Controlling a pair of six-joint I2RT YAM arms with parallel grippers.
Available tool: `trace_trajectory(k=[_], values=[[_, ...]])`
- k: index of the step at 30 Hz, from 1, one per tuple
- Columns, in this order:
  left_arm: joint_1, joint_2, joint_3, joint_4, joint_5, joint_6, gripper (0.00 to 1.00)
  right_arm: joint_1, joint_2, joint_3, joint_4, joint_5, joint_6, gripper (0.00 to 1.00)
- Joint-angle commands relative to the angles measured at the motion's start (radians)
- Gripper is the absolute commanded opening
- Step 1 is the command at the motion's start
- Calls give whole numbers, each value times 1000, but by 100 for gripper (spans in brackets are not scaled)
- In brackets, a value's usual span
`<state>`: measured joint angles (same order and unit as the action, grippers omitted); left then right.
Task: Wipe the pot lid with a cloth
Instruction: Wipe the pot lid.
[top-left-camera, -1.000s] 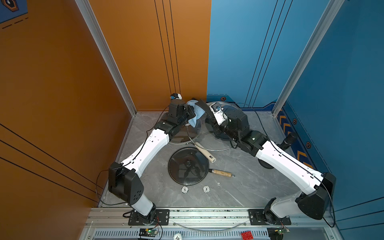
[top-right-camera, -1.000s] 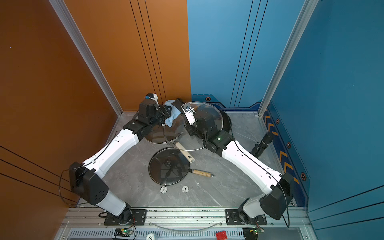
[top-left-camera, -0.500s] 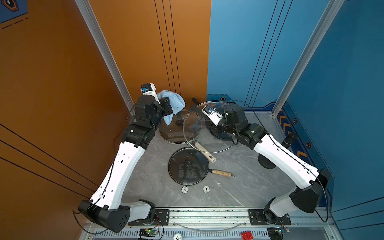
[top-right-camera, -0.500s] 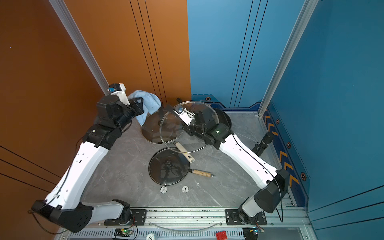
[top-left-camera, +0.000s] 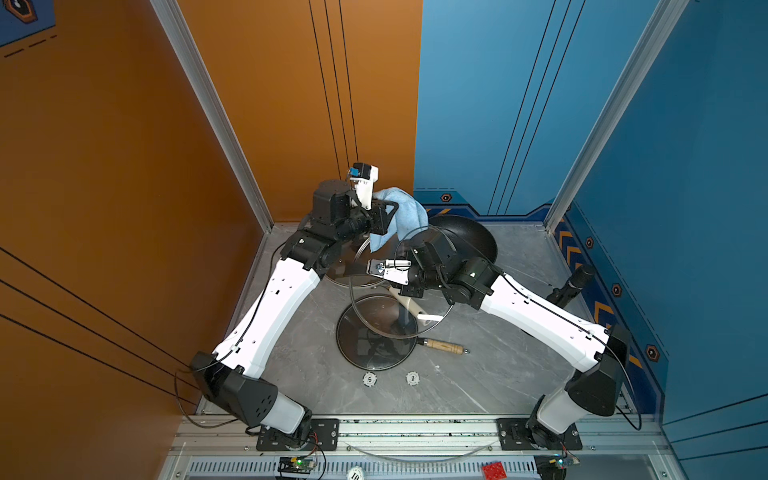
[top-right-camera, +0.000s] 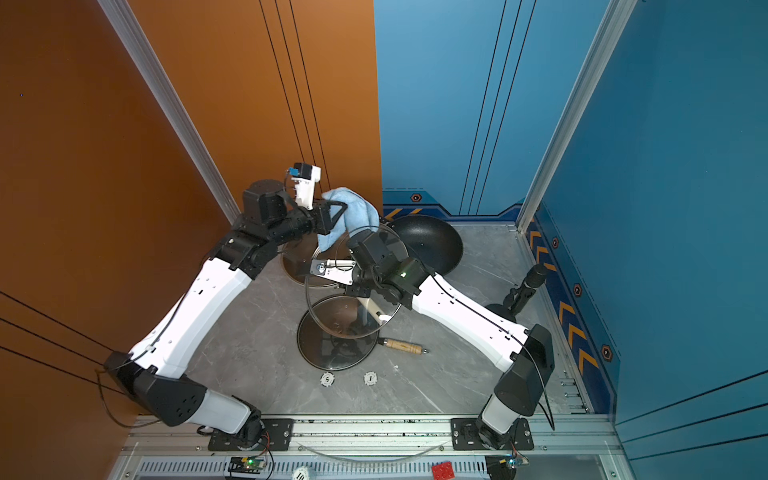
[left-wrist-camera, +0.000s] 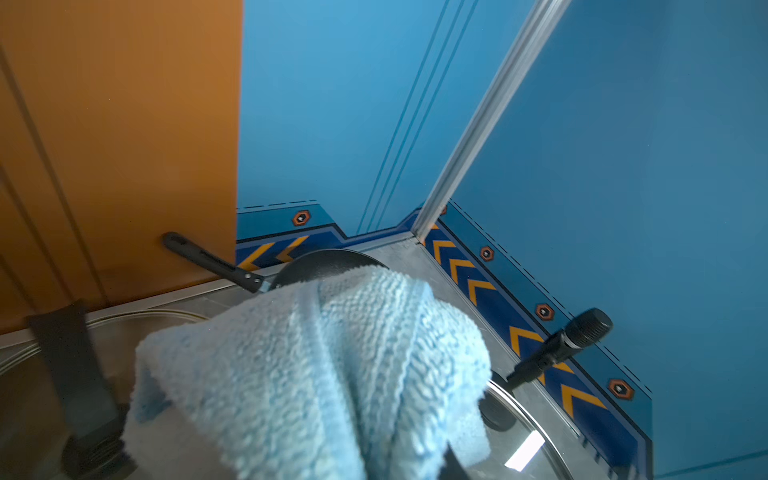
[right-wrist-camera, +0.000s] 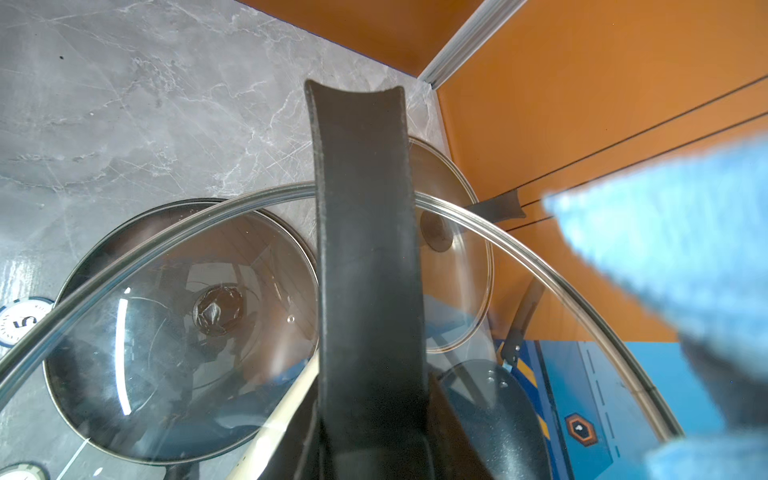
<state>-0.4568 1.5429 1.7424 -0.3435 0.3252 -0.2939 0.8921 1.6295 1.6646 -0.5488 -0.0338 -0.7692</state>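
Your right jaws are clamped on the lid (top-left-camera: 376, 299), holding it tilted and clear of the bench (top-left-camera: 498, 365). I judge that this lets one arm steady the glass while the other rubs it, and opens a face that would be hard to reach lying flat. In the right wrist view the lid's long dark handle lies across the glass and over its rim.

Your left jaws are shut on the cloth (top-left-camera: 401, 210), held up near the back wall just beside the lid's far rim. I cannot tell whether cloth and glass touch. A dark-rimmed lid (top-left-camera: 374, 353) and the pan (top-left-camera: 469, 241) rest on the bench below, out of the way.

The lid is clear glass with a thin metal rim (right-wrist-camera: 498, 224), and you can see the bench straight through it. No smear shows on it from here. The cloth (left-wrist-camera: 316, 374) is light blue with a looped pile. It is bunched into loose folds that drape over the jaws, with a stitched hem running along one fold.
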Motion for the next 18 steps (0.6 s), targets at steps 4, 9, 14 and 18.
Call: trace_trajectory(k=[4,9,14,18], values=[[-49,81,125,-108,278,73,24,9,-31,76,117,102,-91,5],[1,40,18,-144,124,73,25,10,-50,32,183,186,-103,5],[137,5,-107,-145,-56,19,25,7,-84,-7,231,217,-105,5],[201,13,-160,-170,-124,6,24,7,-102,-30,263,242,-110,5]])
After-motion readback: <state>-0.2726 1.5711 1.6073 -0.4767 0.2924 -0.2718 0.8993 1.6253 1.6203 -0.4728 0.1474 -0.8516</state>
